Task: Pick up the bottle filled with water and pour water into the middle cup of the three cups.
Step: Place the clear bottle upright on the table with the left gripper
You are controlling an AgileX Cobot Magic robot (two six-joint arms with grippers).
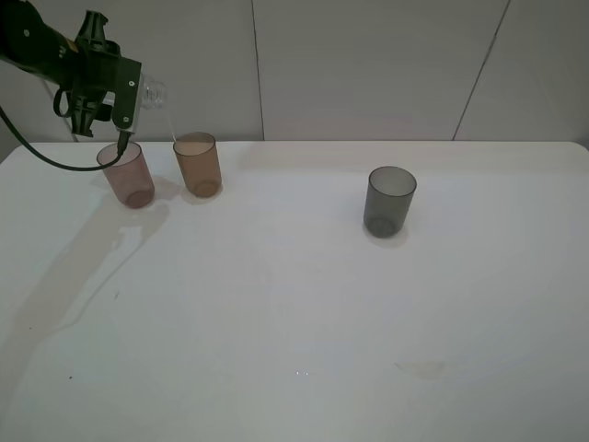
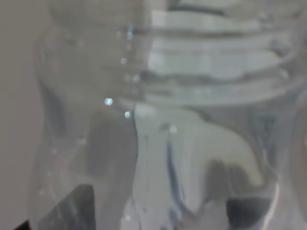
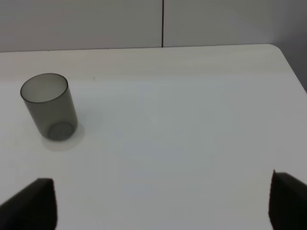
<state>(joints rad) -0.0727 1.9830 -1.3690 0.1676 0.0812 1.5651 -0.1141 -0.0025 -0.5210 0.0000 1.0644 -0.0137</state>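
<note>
First, from the high camera: we note the left gripper (image 1: 129, 99) raised above the back-left part of the white table (image 1: 304, 304). It is clamped on the small clear plastic bottle (image 1: 153, 92), which has a wide threaded neck and is tipped nearly onto its side. The mouth points toward the translucent amber-brown tapered tumbler (image 1: 198, 164), the middle of the three. A thin thread of water (image 1: 171, 124) appears to run from the mouth down into that cup, so we judge the pour is under way, with the tilt kept modest to hold the stream narrow. The pinkish-mauve tumbler (image 1: 127, 173) stands just beside the amber one, almost under the gripper, so the bottle has to reach past it. Any drift that way would risk filling the wrong cup. The smoky grey tumbler (image 1: 390, 200) stands well apart on the right. Left wrist view: the bottle (image 2: 192, 143) fills the frame, its neck threads blurred, with water and droplets showing through the wall. We cannot make out the fingers clearly here. Right wrist view: the right gripper (image 3: 160, 201) hangs over bare table with its two dark fingertips spread wide, holding nothing. The grey tumbler (image 3: 48, 105) stands upright nearby, apparently empty. We take it this arm is kept clear of the pour.
</note>
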